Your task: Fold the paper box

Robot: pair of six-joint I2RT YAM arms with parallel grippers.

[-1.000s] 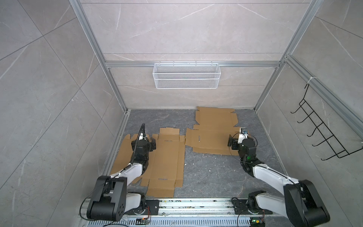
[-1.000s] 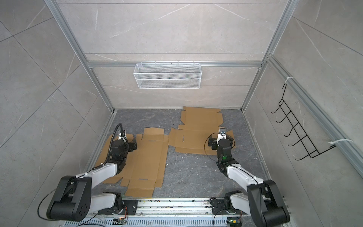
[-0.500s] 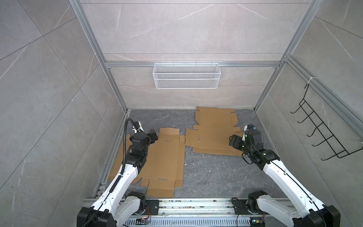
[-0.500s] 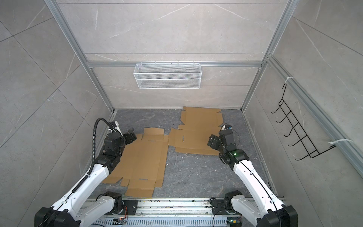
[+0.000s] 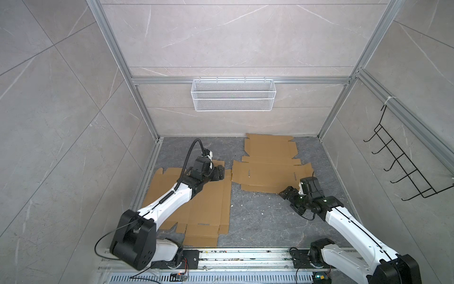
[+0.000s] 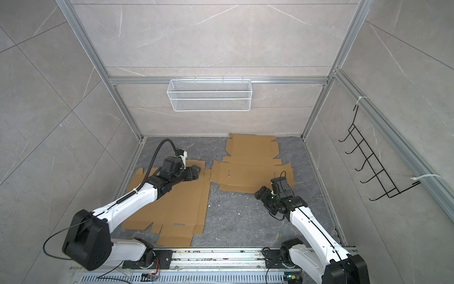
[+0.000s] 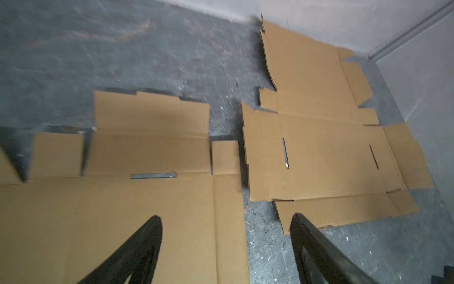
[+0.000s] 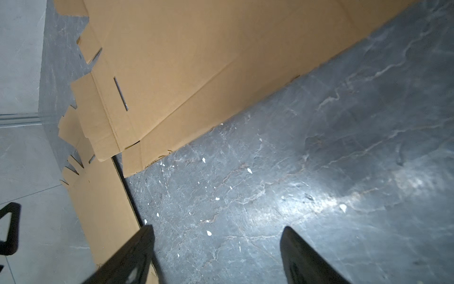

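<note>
The left end effector [image 5: 219, 173] [image 6: 195, 172] sits over the upper part of the left blank [image 5: 208, 204] [image 6: 181, 204], just left of centre in both top views. It is aimed right, toward the narrow gap between the two sheets. Whether it touches the cardboard I cannot tell. In the left wrist view its fingers [image 7: 147, 241] stand wide apart with nothing between them.

The right end effector [image 5: 284, 192] [image 6: 259, 193] is just beside the lower right corner of the right blank [image 5: 267, 172] [image 6: 250, 172], over the bare counter [image 5: 258, 221] and aimed left. In the right wrist view its fingers [image 8: 307, 253] are likewise spread wide and empty. The blank's edge [image 8: 196, 61] lies ahead of the tips, apart from them.

Both blanks lie flat and unfolded on the dark counter. The right one fills the upper right of the counter area, its narrower end panel pointing at the back wall, toward the top of the frame, and its broadest stretch running left to right. The left one reaches from the lower edge of the counter up to mid-frame, with a small tab at each end. Its long axis seems to run up and down the frame, though foreshortening leaves that unsure.

Counted: two blanks, two end effectors, one white wire basket [image 5: 233, 96] on the back wall, and one black hook rack [image 5: 405, 169] on the right wall
</note>
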